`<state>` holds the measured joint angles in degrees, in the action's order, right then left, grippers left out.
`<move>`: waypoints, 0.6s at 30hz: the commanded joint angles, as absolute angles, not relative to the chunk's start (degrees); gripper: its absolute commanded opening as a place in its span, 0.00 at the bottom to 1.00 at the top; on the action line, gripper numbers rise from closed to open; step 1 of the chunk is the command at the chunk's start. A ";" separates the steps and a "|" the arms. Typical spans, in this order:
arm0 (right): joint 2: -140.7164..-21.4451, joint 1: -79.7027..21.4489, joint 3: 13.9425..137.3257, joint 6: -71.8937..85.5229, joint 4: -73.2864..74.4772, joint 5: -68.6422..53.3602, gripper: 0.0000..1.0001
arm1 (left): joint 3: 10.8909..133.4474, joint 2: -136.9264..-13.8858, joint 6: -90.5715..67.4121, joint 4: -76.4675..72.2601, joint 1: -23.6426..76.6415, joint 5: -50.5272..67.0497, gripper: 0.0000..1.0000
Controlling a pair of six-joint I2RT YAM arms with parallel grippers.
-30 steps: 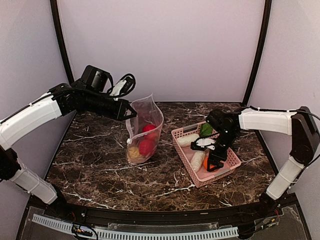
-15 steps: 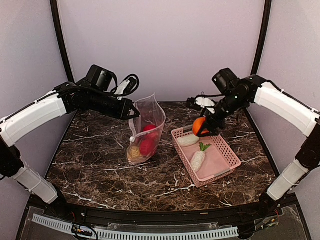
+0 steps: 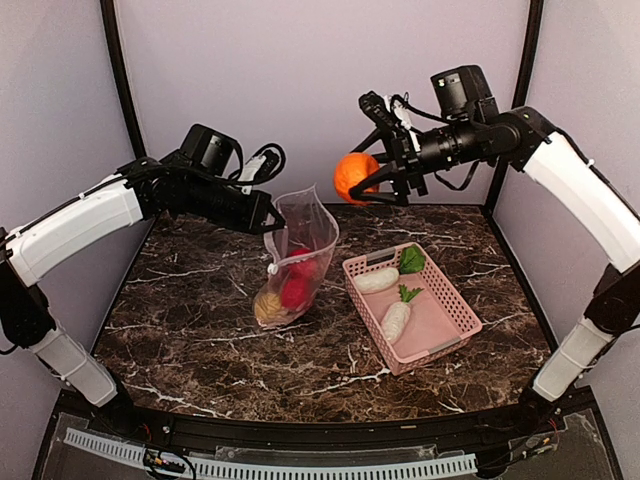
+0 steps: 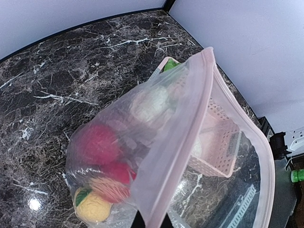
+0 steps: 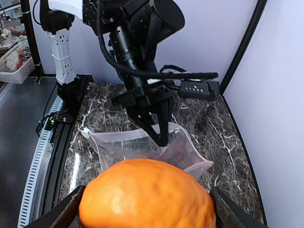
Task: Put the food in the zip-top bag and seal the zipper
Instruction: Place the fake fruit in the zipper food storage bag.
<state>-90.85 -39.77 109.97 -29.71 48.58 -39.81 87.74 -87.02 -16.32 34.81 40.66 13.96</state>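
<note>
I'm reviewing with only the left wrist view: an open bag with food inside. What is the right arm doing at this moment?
Observer: The right hand holds the orange in the air, above and to the right of the bag.
Operator: Is the bag held up by something?
Observer: Yes, the left hand pinches its rim on the left side, and the bag stands upright.
Operator: What remains in the basket?
Observer: Two white radishes and a green leafy piece lie in the pink basket.
</note>
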 commanded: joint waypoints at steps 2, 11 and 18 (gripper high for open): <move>-95.59 -43.38 114.11 -24.43 41.13 -45.73 0.71 | 89.59 -86.80 -17.01 36.20 40.69 13.28 0.01; -101.67 -46.84 115.02 -22.67 35.72 -47.45 0.72 | 90.30 -86.50 -17.05 36.59 40.70 13.65 0.01; -103.36 -46.93 111.70 -22.53 33.38 -47.71 0.75 | 89.28 -84.73 -17.67 36.01 40.69 13.67 0.01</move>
<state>-102.94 -46.68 113.12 -23.24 37.23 -46.63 88.86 -87.05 -17.12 35.66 40.66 13.91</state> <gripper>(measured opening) 0.804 0.010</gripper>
